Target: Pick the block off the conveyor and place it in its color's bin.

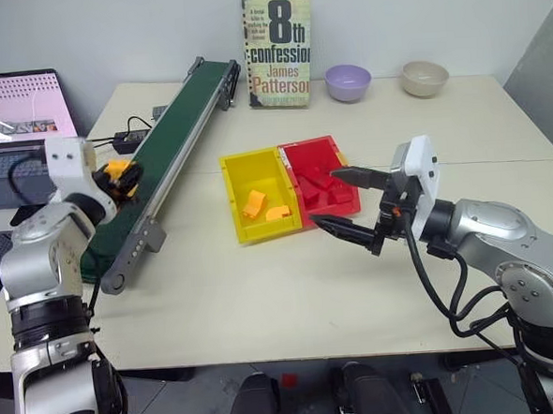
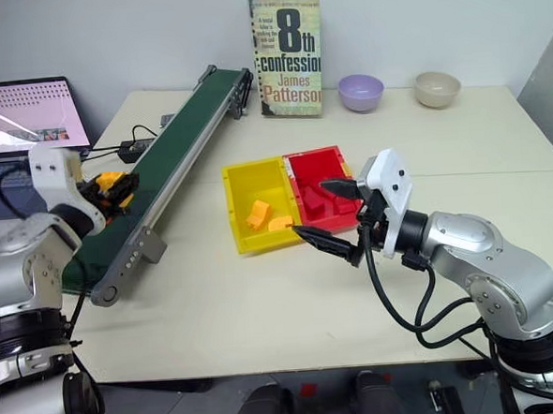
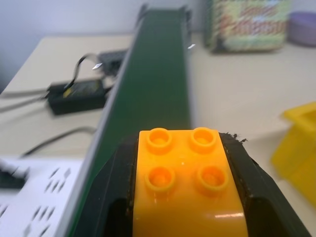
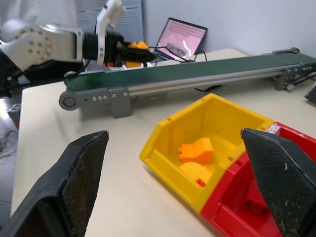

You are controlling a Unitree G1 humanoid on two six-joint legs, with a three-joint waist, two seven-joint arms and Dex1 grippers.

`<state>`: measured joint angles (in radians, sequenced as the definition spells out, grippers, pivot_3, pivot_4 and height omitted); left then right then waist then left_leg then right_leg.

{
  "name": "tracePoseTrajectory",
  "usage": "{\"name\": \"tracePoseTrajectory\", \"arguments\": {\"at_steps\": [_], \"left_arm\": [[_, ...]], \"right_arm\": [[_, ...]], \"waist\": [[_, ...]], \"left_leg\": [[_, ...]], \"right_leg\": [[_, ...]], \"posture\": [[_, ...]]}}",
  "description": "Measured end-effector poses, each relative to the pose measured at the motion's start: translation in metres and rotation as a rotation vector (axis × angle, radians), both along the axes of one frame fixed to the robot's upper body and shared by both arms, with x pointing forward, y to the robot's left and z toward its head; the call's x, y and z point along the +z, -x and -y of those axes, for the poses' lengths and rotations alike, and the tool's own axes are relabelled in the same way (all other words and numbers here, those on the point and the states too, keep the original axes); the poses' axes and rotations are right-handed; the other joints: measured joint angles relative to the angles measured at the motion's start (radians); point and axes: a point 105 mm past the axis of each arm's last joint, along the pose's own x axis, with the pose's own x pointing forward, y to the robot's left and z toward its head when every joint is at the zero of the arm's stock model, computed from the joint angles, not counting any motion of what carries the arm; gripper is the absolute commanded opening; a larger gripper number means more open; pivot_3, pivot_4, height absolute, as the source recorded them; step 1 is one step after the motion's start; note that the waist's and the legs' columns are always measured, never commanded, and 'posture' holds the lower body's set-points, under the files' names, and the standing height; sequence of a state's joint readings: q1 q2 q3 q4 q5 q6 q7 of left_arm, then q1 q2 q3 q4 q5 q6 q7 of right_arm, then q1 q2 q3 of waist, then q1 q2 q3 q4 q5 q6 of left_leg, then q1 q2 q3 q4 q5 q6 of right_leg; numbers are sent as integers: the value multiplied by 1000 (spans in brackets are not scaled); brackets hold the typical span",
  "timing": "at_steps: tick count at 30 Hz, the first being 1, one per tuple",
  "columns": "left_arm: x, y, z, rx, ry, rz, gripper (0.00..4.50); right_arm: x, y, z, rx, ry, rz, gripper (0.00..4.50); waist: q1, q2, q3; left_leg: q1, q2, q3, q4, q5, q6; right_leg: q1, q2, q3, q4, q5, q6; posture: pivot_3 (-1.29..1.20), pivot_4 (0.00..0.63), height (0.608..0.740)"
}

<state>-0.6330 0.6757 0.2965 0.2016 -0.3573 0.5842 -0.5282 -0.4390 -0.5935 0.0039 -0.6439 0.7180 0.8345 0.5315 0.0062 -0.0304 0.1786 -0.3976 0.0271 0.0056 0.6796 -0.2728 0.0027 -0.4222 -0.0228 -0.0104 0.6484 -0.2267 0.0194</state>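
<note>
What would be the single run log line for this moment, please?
left gripper: shut on block, above conveyor | right gripper: open, empty, near red bin | phase: block picked, not yet placed

Left end effector (image 1: 122,176) clamped level; right end effector (image 1: 348,203) level, fingers spread apart.

Only readable thing here is the book (image 1: 277,47) propped upright at the back of the table: cover says "8th confession" in big print with "James Patterson" under it. There's smaller print beside the 8, too tiny to make out. The laptop screen (image 2: 31,116) shows nothing legible.
</note>
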Motion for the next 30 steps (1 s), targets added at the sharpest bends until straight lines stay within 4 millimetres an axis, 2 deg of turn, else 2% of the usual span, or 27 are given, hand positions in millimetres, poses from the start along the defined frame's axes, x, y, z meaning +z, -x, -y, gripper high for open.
{"name": "tracePoseTrajectory", "arguments": {"at_steps": [2, 5, 8, 10, 14, 15, 16, 17, 25, 28, 30], "left_arm": [[12, -6, 35, -139, -24, 22, 1551], [16, -10, 81, -320, -51, 21, 1551], [4, -14, 124, -493, -108, -18, 1551], [-11, -15, 137, -560, -164, -56, 1551], [-36, -22, 141, -595, -224, -116, 1551], [-39, -24, 141, -596, -230, -123, 1901], [-40, -26, 139, -593, -237, -126, 1901], [-40, -27, 139, -594, -245, -122, 2277], [-28, -31, 149, -653, -234, -73, 3790], [-27, -32, 148, -650, -221, -70, 4329], [-26, -31, 145, -647, -218, -70, 4460]], "right_arm": [[-7, 1, 5, -34, 32, -12, 4500], [-14, 5, 6, -60, 43, -26, 4500], [-19, 9, 8, -89, 42, -37, 4500], [-19, 11, 8, -105, 40, -32, 4500], [-20, 12, 8, -140, 34, -32, 4500], [-19, 12, 8, -150, 31, -33, 4500], [-19, 12, 8, -156, 30, -30, 4500], [-18, 13, 8, -159, 28, -25, 4500], [-18, 14, 10, -190, 22, -32, 4500], [-20, 14, 11, -193, 25, -38, 4500], [-20, 15, 11, -186, 30, -36, 4500]], "waist": [[6, -1, 0], [4, -1, 0], [1, -1, 0], [-8, -1, 0], [-14, 0, 0], [-13, 0, 0], [-12, 0, 0], [-12, -1, 0], [-8, -1, 0], [-8, -1, 0], [-8, -1, 0]], "left_leg": [[-1, -1, 1, 0, 0, 0], [0, -1, 3, 0, 0, 0], [0, -1, 3, 0, 0, 0], [1, 0, 4, 0, 0, 0], [1, 0, 2, 0, 0, 0], [1, 0, 2, 0, 0, 0], [1, 0, 2, 0, 0, 0], [1, 1, 1, 0, 0, 0], [-1, 0, 3, 0, 0, 0], [-1, 0, 3, 0, 0, 0], [-1, 0, 3, 0, 0, 0]], "right_leg": [[0, 0, 0, -1, 0, 0], [0, 0, 0, -1, 0, 0], [0, 1, 0, -1, 0, 0], [-1, 2, 1, 0, 0, 0], [-1, 6, 0, 1, 0, 0], [-1, 6, 0, 1, 0, 0], [-1, 6, 0, 1, 0, 0], [-1, 6, 0, 1, 0, 0], [-1, 2, 1, -1, 0, 0], [-1, 2, 1, -1, 0, 0], [-1, 2, 0, -1, 0, 0]], "posture": [[0, 150, 740], [0, 150, 740], [0, 150, 740], [0, 150, 740], [0, 150, 740], [0, 150, 740], [0, 150, 740], [0, 150, 740], [0, 150, 740], [0, 150, 740], [0, 150, 740]]}}
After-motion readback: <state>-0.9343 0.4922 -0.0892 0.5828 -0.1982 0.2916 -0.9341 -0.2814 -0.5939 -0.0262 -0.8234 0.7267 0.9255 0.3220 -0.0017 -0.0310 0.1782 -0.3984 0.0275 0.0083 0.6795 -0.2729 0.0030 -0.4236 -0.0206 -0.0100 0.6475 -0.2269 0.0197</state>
